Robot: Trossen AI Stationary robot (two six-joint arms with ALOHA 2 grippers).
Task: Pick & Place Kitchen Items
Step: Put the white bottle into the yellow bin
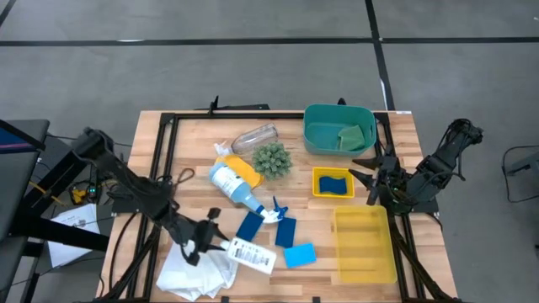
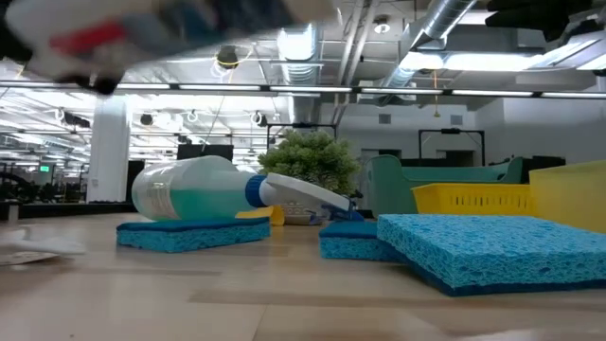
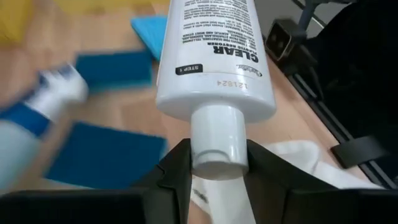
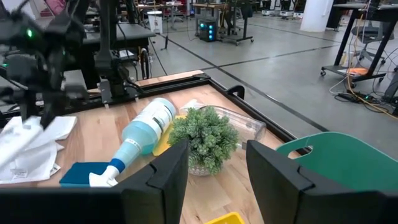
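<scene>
While your left end effector (image 3: 216,171) clamps the cap of a white printed plastic tube (image 1: 251,254) over the white cloth (image 1: 195,271), your right end effector (image 4: 217,168) hangs half open beside the teal bin (image 1: 338,128).

Looking down on your table, the left gripper (image 1: 205,240) sits near the front edge with its fingers closed on the cap end of a white labelled tube (image 1: 251,255), which juts out past the fingertips toward a light blue rectangular sponge (image 1: 300,254). Right under and behind those fingers lies the crumpled white cloth (image 1: 197,273). Just ahead of the fingertips you have two dark blue sponges (image 1: 250,225) and the clear spray bottle with blue trigger (image 1: 238,190), lying on its side. Your right gripper (image 1: 374,178) hovers with fingers parted, pointing toward a small yellow bin (image 1: 333,183), the teal bin (image 1: 338,129) close beside them.
</scene>
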